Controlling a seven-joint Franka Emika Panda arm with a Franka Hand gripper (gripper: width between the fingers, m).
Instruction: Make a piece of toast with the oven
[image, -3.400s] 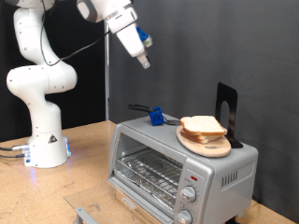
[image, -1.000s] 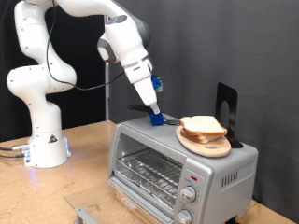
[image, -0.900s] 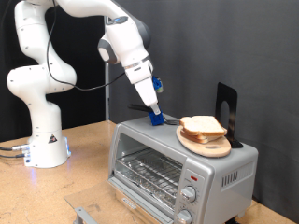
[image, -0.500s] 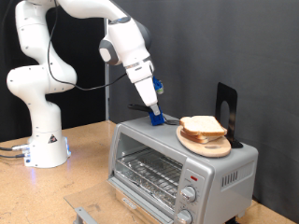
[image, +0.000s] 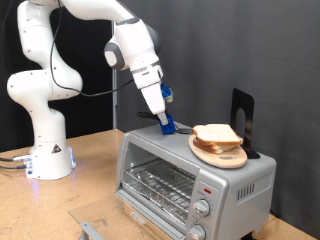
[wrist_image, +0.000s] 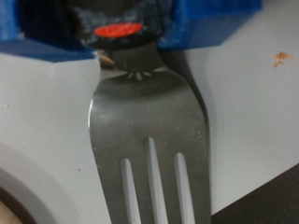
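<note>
The silver-grey oven (image: 170, 175) stands at the exterior view's lower right with its glass door open and the wire rack showing inside. On its top, a round wooden board (image: 228, 157) carries two stacked bread slices; the piece of toast (image: 214, 133) is the upper one. A metal fork (wrist_image: 149, 121) with a blue block (image: 169, 127) on its handle lies on the oven top to the exterior view's left of the board. My gripper (image: 164, 118) points down and is right at that blue block. The wrist view shows the fork tines close up on the grey oven top (wrist_image: 252, 103).
A black upright stand (image: 241, 118) is behind the board on the oven. Two round knobs (image: 200, 208) and a red mark (image: 207, 188) are on the oven's front. The robot base (image: 45, 150) stands on the wooden table (image: 95, 190) at the left.
The gripper came down from high above the oven to the blue block on the fork. Over the last second it has barely moved. The bread and the oven have not moved.
</note>
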